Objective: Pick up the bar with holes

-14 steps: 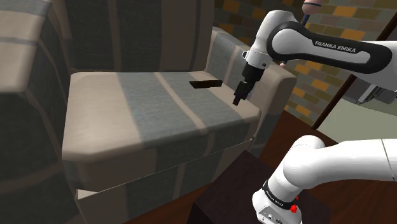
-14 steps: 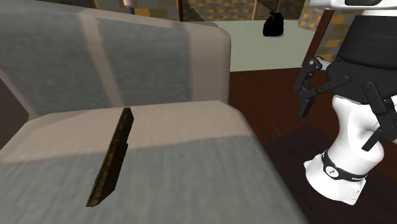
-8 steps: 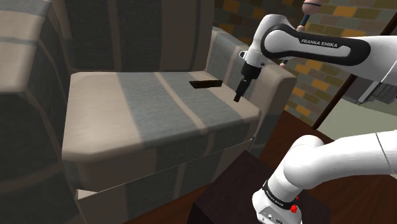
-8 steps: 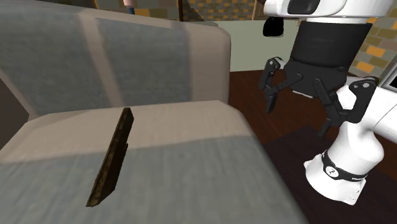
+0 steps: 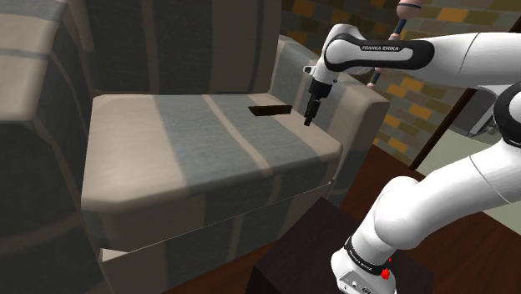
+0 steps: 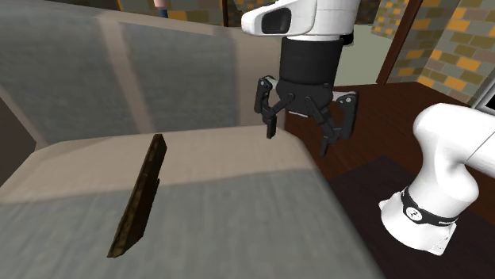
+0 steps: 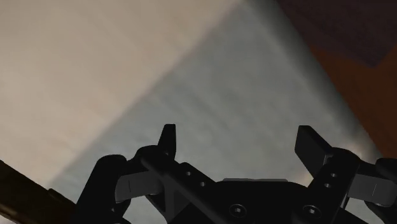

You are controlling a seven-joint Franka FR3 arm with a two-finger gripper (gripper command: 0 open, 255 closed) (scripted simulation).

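Above the edge of the armchair's seat cushion [image 5: 192, 150], the claw [image 5: 309, 119] is seen hanging with its fingers spread wide and nothing held between them. The bar [image 5: 270, 109], a dark flat strip, is found lying on the cushion, apart from the claw, at about nine o'clock from it in the shoulder view and about eight o'clock in the second exterior view. No part of the pickup is judged done: the claw is yet to be brought over the bar, lowered and closed on it, and the bar lifted.

Bare cushion [image 5: 167, 146] surrounds the bar [image 5: 270, 110]; armrest [image 5: 288, 68] flanks it
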